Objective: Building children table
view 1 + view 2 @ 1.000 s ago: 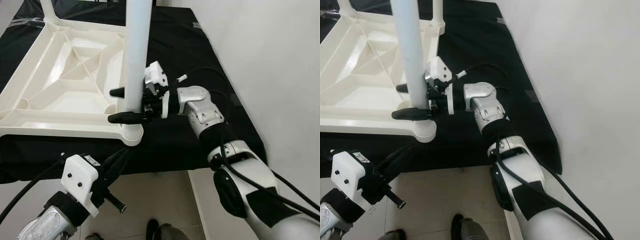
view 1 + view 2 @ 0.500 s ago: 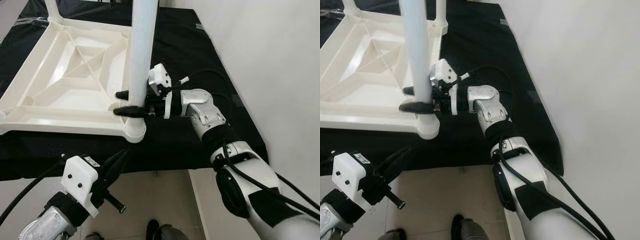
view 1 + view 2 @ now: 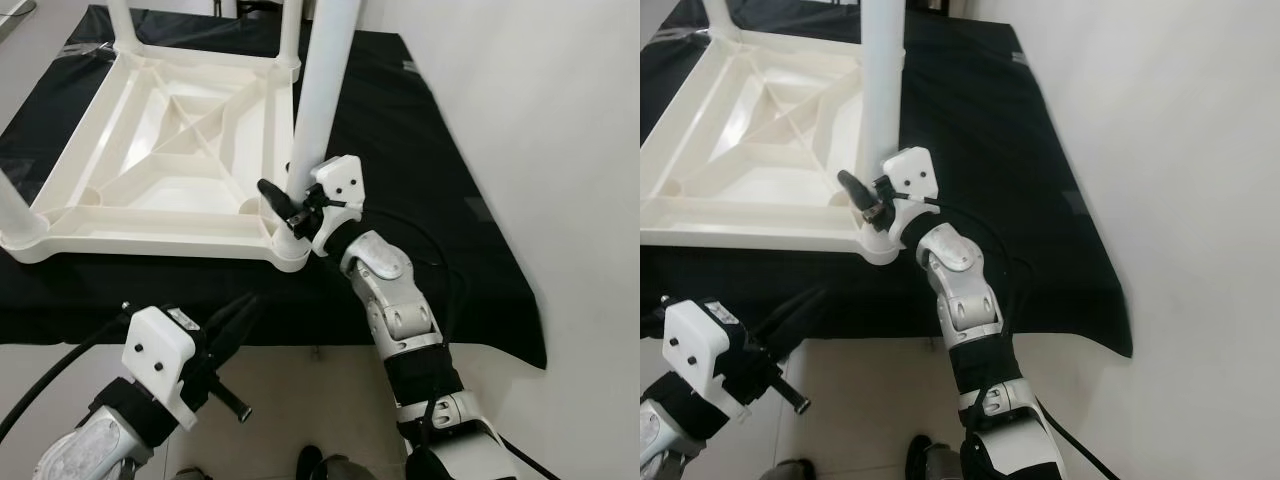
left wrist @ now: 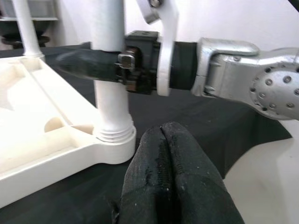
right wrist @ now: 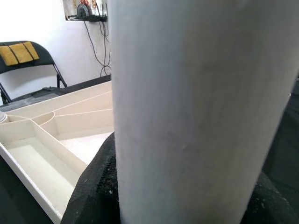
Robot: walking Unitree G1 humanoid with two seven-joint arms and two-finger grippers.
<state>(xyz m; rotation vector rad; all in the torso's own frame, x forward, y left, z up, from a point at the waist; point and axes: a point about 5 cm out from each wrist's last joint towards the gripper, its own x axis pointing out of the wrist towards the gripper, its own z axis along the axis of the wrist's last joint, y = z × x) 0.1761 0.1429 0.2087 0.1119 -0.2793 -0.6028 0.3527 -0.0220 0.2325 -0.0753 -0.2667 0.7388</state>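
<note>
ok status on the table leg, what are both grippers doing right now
Right gripper shut on white plastic table leg, low, just above corner socket of upturned white tabletop. Left gripper shut, idle in front of black-clothed bench. Nothing in the way.

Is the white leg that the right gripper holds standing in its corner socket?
Yes: the leg stands in the tabletop's corner socket.

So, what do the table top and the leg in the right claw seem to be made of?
Table top: probably moulded plastic, cream, slightly glossy, judging by the cast ribs underneath. Leg: likely plastic too, a smooth white matte tube. Right claw grips it near the corner socket.
</note>
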